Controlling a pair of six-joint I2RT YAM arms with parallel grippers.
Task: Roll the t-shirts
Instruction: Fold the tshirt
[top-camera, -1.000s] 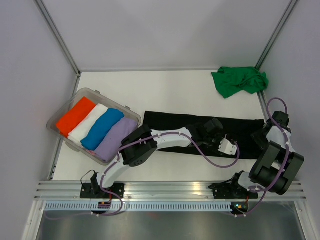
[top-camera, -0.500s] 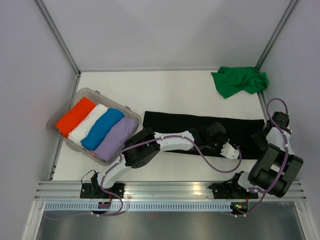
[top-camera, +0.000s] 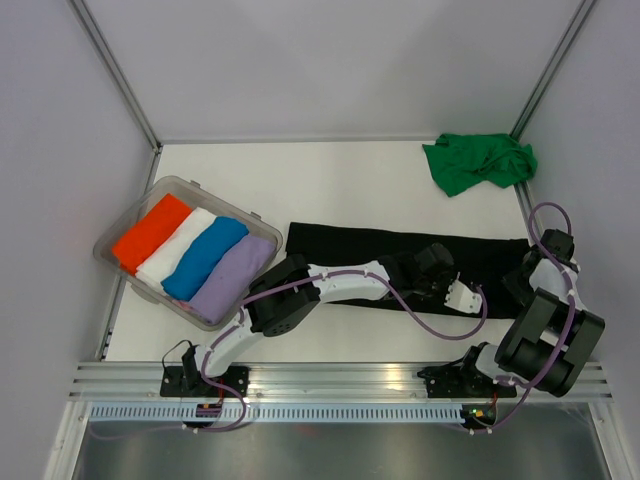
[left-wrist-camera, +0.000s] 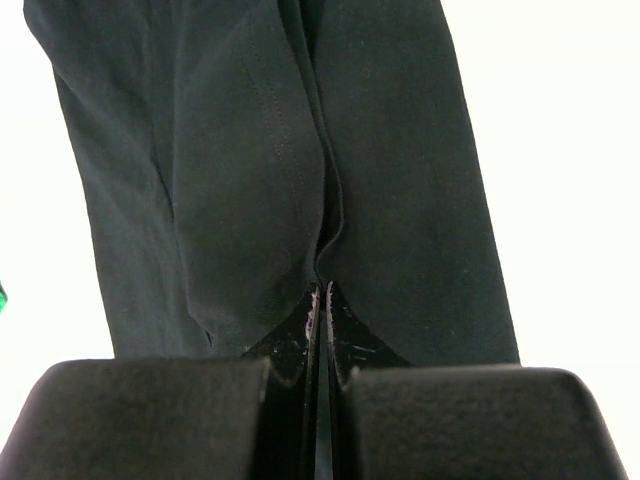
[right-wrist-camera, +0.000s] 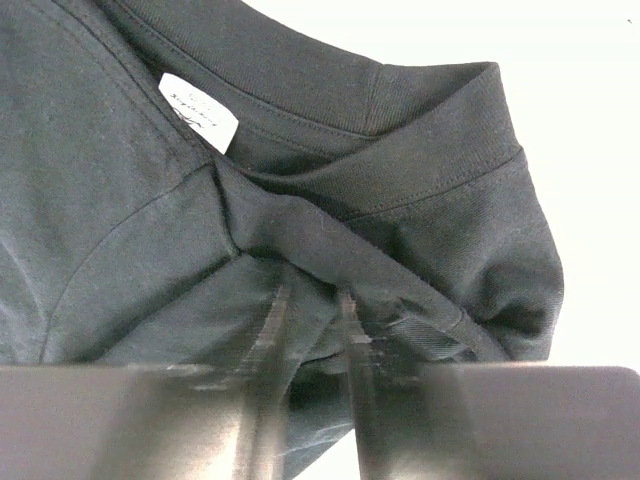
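The black t-shirt lies folded into a long strip across the table's middle. My left gripper stands over its right half, shut, with a raised fold of the black cloth pinched at the tips. At the strip's right end, the collar end, my right gripper has its fingers closed round a bunched fold of black cloth just below the collar, close to the white label. The bright green t-shirt sits crumpled at the far right corner.
A clear plastic tub at the left holds rolled shirts: orange, white, blue and lilac. Grey walls and metal posts enclose the table. Both arm bases sit on the near rail.
My left jaws have closed onto a fold of the black t-shirt, and the wrist has shifted slightly right. My right jaws have narrowed around the cloth at the collar end.
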